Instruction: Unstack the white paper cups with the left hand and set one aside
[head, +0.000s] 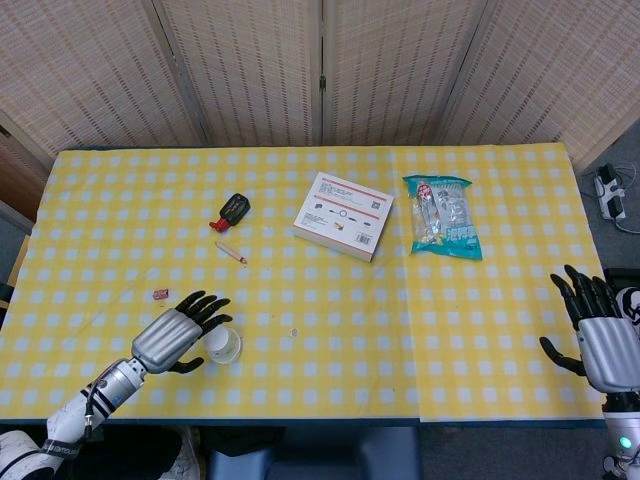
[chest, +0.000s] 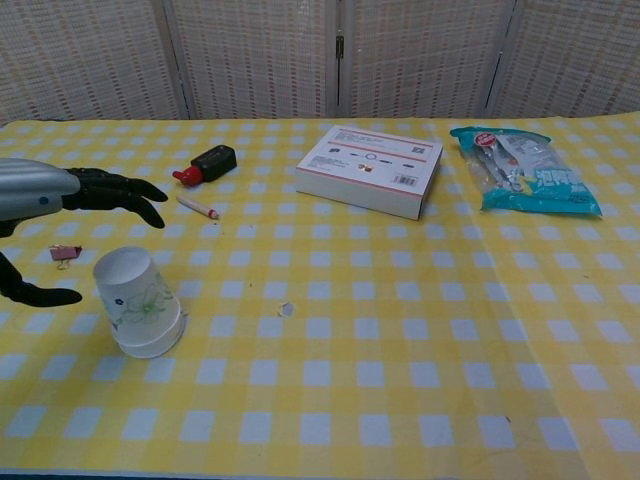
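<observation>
Now, cups: the white paper cups (chest: 139, 303) stand upside down, nested as one stack, near the front left of the table (head: 500, 330); I see a double rim at the base, so I judge at least two are there, though I cannot count them for sure.
Left hand: my left hand (head: 180, 334) hangs just beside the stack on its left, fingers (chest: 125, 190) spread above and past the top, thumb low near the cup wall, holding nothing; in the chest view I cannot tell whether anything touches the cup, but it looks apart.
Step in hand: I judge this is the reach, with the grasp not yet made.
How to do it well: I want fingers and thumb to close on the upper cup's wall only, above the lower rim, and gently, since thin paper will crush and then bind on the cup inside.
Lift: I would pull straight up along the stack's axis; a tilt may drag both cups or tip them.
Risk: with one hand, the lower cup may ride up by friction.
Right hand: my right hand (head: 605, 340) waits at the far right edge, fingers apart, empty.
Nearby: a small pink clip (chest: 66, 253) lies just left of the stack, a crayon (chest: 197, 207) and a red-and-black bottle (chest: 205, 163) further back; bare cloth to the right of the cups looks a fair place to set one.
</observation>
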